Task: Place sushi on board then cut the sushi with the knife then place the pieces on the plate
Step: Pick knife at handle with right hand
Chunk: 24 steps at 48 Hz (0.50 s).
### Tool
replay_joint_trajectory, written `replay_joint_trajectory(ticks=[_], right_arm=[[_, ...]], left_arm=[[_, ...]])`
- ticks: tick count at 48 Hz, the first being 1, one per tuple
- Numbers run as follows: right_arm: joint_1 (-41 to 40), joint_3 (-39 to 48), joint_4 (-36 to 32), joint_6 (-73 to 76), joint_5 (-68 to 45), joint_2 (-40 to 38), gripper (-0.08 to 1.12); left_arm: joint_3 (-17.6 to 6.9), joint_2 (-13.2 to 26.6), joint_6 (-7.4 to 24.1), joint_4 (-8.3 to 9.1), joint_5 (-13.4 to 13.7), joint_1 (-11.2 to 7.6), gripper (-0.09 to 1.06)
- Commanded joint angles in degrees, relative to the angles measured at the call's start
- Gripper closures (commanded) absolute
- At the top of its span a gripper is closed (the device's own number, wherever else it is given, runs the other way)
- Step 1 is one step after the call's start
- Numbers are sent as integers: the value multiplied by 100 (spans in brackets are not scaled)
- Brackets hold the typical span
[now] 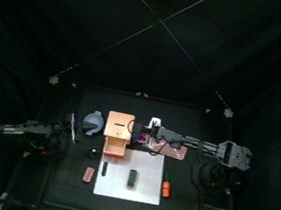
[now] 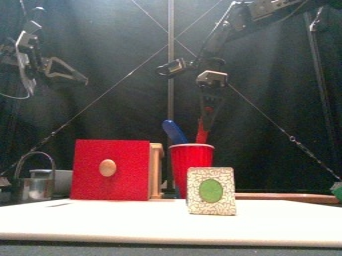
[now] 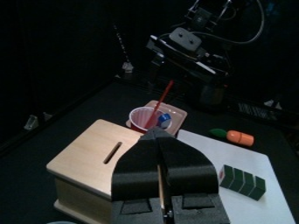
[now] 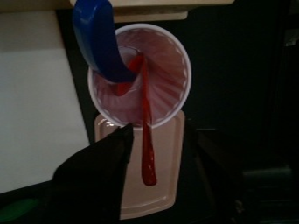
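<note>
A red cup (image 2: 191, 168) stands beside the wooden box (image 2: 111, 170), holding a blue knife (image 2: 175, 132) and a red knife (image 2: 202, 126). My right gripper (image 2: 210, 92) hangs above the cup, open around the red knife's handle (image 4: 146, 140); the blade still reaches down into the cup (image 4: 146, 79). The dark green sushi roll (image 1: 132, 178) lies on the white board (image 1: 129, 191), near the front. My left gripper (image 3: 163, 153) hovers shut and empty to the left of the box (image 3: 111, 162). The pink tray (image 1: 176, 152) lies right of the box, under the right arm.
An orange toy (image 1: 166, 189) lies just right of the board and another small toy (image 1: 88, 173) just left of the board. A metal cutter (image 2: 38, 185) stands at the far left. A blue-grey bowl (image 1: 90, 122) sits left of the box.
</note>
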Motion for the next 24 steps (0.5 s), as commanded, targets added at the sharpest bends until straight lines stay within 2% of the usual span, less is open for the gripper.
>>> replay_joint_trajectory(ticks=[1,24], right_arm=[[18,-299,-35,0,193,0,30],[53,-422,-26,53,439,26,55]], left_arm=[[-62,26,0,-9,-53,62,95],[-9,26,0,0,-53,88,95]])
